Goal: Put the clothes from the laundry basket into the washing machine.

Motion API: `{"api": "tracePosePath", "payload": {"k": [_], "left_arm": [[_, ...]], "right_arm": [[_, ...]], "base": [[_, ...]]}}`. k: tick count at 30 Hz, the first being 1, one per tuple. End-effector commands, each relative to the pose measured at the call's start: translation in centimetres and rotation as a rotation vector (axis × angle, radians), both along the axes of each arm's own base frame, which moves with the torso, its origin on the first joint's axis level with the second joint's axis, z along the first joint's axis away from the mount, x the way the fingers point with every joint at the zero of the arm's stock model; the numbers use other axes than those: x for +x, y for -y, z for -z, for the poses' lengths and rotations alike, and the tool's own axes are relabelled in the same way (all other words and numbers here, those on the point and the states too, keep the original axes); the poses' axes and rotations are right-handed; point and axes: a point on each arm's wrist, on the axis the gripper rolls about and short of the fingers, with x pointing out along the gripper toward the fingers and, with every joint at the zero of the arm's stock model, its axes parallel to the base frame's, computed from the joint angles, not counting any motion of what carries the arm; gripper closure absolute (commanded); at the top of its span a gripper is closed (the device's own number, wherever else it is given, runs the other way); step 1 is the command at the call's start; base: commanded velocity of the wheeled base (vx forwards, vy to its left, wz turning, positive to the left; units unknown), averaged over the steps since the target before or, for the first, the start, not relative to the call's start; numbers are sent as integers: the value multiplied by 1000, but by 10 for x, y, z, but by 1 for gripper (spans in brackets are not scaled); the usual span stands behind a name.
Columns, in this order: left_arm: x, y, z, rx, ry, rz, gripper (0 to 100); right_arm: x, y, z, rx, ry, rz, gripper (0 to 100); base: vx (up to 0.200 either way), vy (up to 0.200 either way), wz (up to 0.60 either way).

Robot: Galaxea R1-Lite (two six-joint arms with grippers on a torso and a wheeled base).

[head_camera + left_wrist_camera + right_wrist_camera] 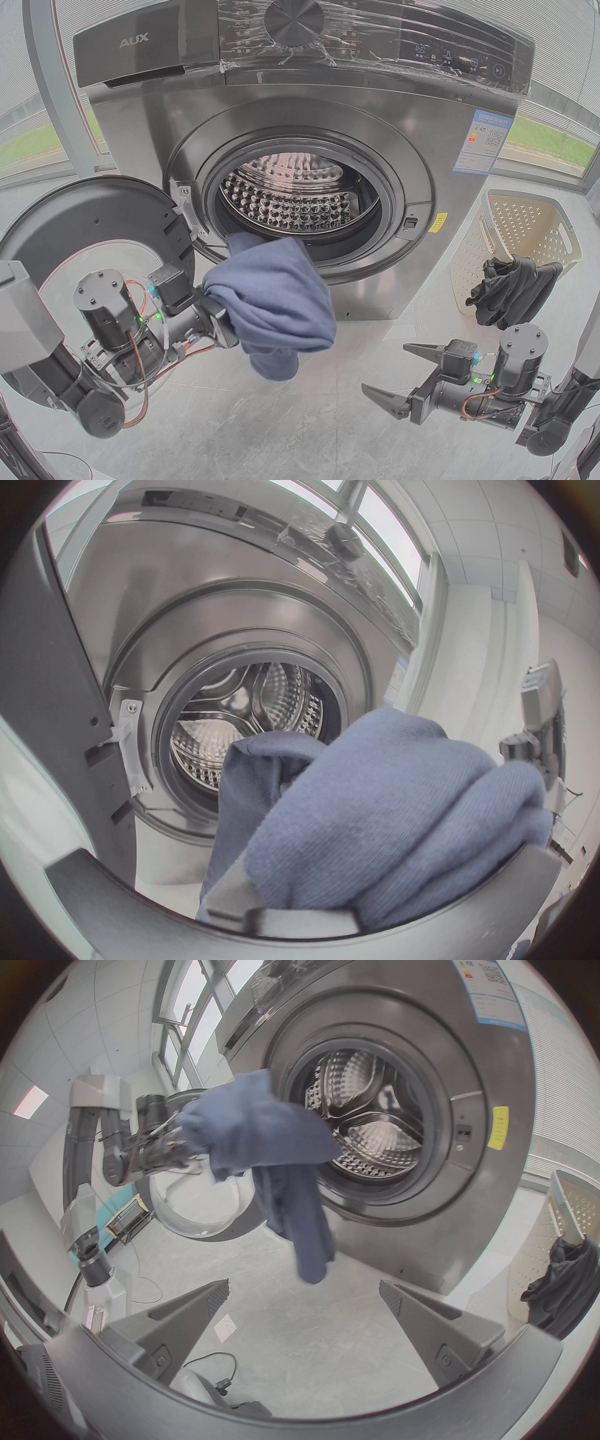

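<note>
My left gripper is shut on a blue garment, held in the air just below and in front of the washing machine's open drum. The cloth drapes over the gripper and hides its fingers; in the right wrist view the blue garment hangs down before the drum. My right gripper stands open and empty, low over the floor at the right, with its fingers spread wide. A dark garment hangs over the rim of the cream laundry basket at the right.
The machine's round door is swung open at the left, close behind my left arm. Grey tiled floor lies free in front of the machine. The basket stands beside the machine's right front corner.
</note>
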Motion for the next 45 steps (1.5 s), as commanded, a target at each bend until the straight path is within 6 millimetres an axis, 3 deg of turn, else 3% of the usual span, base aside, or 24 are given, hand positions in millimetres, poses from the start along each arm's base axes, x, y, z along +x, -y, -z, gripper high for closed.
{"api": "tracePosePath", "payload": {"k": [1, 12, 30, 45], "left_arm": [[-32, -16, -4, 45, 10, 28, 100], [-41, -8, 4, 65, -19, 82, 100], [-47, -3, 11, 87, -45, 115, 100], [-50, 12, 16, 88, -63, 169, 100]], "right_arm": [[10, 20, -10, 21, 38, 87, 0], [10, 30, -13, 29, 45, 126, 0], [5, 31, -13, 26, 36, 118, 0], [2, 26, -13, 29, 39, 93, 0]], "base": [[0, 0, 0], [0, 0, 0], [200, 0, 0], [0, 0, 0]]}}
